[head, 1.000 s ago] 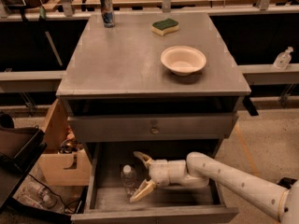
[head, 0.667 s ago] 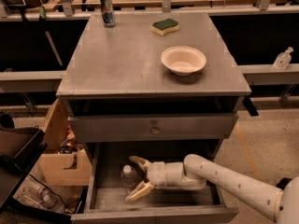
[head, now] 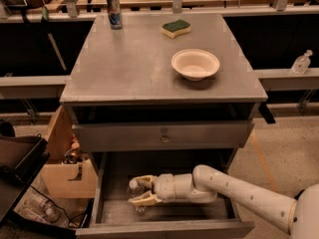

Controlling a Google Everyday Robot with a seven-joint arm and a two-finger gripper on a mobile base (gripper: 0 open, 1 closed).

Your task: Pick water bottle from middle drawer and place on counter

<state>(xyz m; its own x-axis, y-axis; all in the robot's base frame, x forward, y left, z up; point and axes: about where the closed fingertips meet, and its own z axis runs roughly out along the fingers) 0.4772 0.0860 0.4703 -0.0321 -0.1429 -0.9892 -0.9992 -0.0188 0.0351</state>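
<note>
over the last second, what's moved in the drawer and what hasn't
The gripper has slid left along the middle drawer until its open fingers sit on either side of the water bottle; it has not closed on it yet. The bottle stands where it was. On the counter, the bowl, sponge and can are unchanged.

Hand (head: 139, 190) farther left in the middle drawer (head: 164, 210), fingers now flanking the water bottle (head: 133, 188).
</note>
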